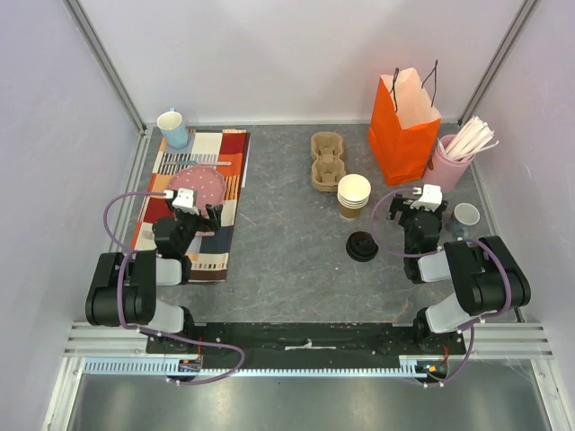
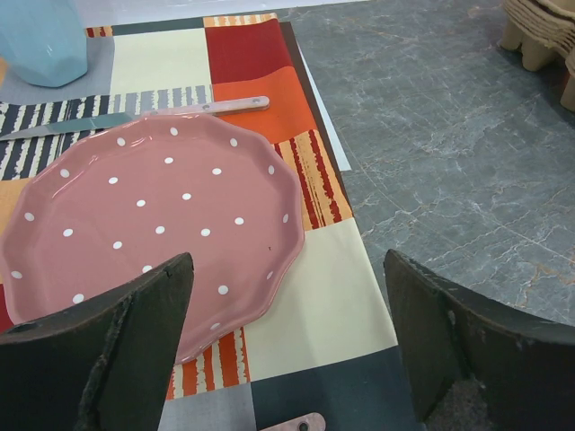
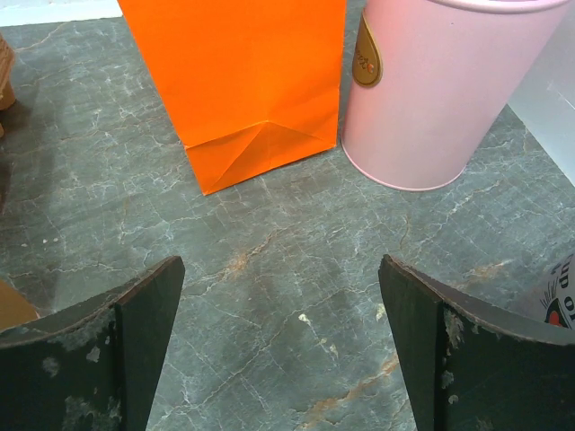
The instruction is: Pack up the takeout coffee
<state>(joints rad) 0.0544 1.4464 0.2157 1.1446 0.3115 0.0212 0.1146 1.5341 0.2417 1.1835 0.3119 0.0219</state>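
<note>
1. A grey marbled table point(image 1: 287, 269) sits inside a pale-walled enclosure, with both arms mounted at its near edge.
2. Black cup lids lie on the bare table between the arms, closer to the right one. From above, no cup shows under them.
3. Just behind them is a stack of lidless paper cups point(image 1: 353, 195).
4. The left gripper point(image 2: 287, 350) has its jaws spread wide and holds nothing. It sits low over the patterned placemat point(image 2: 332, 305), at the near rim of the pink dotted plate point(image 2: 153, 215).
5. The right gripper point(image 3: 283, 350) is likewise spread wide and empty. It faces the orange paper bag point(image 3: 238, 81) and the pink canister point(image 3: 431, 99), to the right of the lids and not touching them.
</note>
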